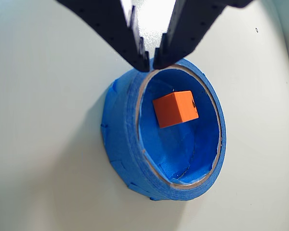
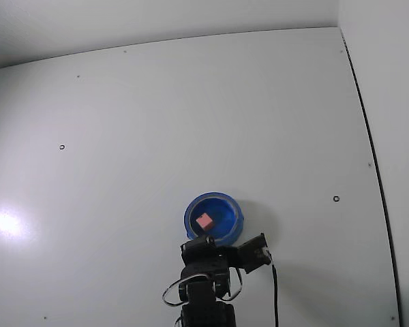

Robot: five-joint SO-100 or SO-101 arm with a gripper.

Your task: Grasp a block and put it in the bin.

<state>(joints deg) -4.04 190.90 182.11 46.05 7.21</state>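
The block (image 1: 175, 109) is a small orange-red cube lying inside the bin (image 1: 120, 139), a round shallow blue bowl with a thick rim. In the fixed view the block (image 2: 205, 221) shows as a pink-red square in the bin (image 2: 232, 212). My gripper (image 1: 151, 61) comes in from the top of the wrist view, its black fingertips almost touching over the bin's rim, with nothing between them. In the fixed view the gripper (image 2: 206, 240) hangs at the bin's near edge, its fingers too small to make out.
The bin stands on a plain white table (image 2: 157, 122) with a few small dark screw holes. A white wall (image 2: 388, 82) rises along the right side. The arm's base and cable (image 2: 274, 293) sit at the bottom edge.
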